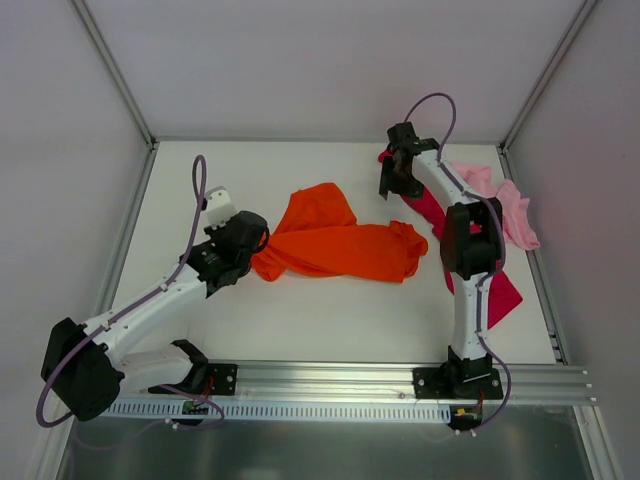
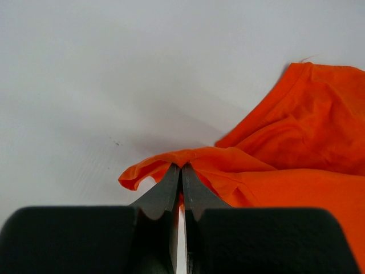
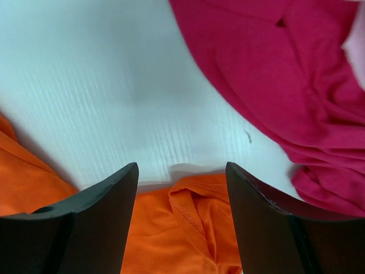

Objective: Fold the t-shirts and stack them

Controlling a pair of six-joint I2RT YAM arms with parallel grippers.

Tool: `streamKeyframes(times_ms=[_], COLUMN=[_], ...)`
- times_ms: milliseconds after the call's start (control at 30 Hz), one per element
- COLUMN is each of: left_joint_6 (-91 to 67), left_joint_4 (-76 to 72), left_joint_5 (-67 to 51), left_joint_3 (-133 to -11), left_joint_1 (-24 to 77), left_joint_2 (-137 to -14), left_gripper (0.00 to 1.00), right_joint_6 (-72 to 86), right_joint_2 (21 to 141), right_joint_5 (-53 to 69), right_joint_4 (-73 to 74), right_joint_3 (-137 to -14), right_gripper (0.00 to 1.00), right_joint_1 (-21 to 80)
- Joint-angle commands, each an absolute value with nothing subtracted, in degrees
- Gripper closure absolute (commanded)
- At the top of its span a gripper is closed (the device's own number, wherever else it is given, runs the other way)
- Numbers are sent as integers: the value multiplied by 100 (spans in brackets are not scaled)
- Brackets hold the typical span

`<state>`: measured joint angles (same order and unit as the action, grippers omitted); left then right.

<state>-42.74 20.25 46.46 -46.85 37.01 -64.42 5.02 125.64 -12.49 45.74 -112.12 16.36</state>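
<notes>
The orange t-shirt (image 1: pixel 340 240) lies crumpled mid-table. My left gripper (image 1: pixel 262 240) is shut on its left edge; the left wrist view shows the fingertips (image 2: pixel 182 166) pinching a fold of orange cloth (image 2: pixel 308 142) well above the table. My right gripper (image 1: pixel 400 190) is open and empty, hovering above the orange shirt's far right corner (image 3: pixel 165 228), which shows between the fingers (image 3: pixel 181 165). The magenta-red t-shirt (image 1: pixel 505 290) lies under and beside the right arm, also in the right wrist view (image 3: pixel 274 74). The light pink t-shirt (image 1: pixel 510 210) lies bunched at the far right.
The white table (image 1: pixel 300 320) is bounded by a metal rail (image 1: pixel 400 375) at the near edge, holding both arm bases, and by metal frame edges (image 1: pixel 130 230) left and right. White enclosure walls stand behind.
</notes>
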Motion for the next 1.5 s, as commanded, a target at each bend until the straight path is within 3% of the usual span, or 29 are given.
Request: streamKeyframes(times_ms=[0, 400, 667, 833, 967, 1467], left_joint_6=[-4245, -4210, -4210, -4192, -4175, -4166], left_joint_4=[1776, 1380, 1310, 1353, 1336, 1441], left_joint_5=[4658, 4193, 3938, 3972, 3929, 3937], left_joint_3=[-4632, -4368, -4263, -4245, -4263, -4149], left_joint_1=[3647, 3647, 3665, 3665, 3665, 3665], left_joint_2=[-6433, -6671, -6469, -6407, -6390, -5994], left_gripper=[100, 100, 100, 100, 100, 100], right_joint_6=[369, 325, 369, 246, 343, 1203], right_joint_2=[12691, 13201, 13544, 13632, 13623, 13176], right_joint_5=[-722, 234, 606, 36, -517, -4551], right_joint_4=[4843, 4641, 4755, 4939, 5001, 5695], right_joint_3=[-11558, -11760, -12129, -12252, -12199, -11892], right_gripper=[33, 26, 8, 1, 1, 0], right_joint_1=[1583, 968, 563, 405, 308, 273])
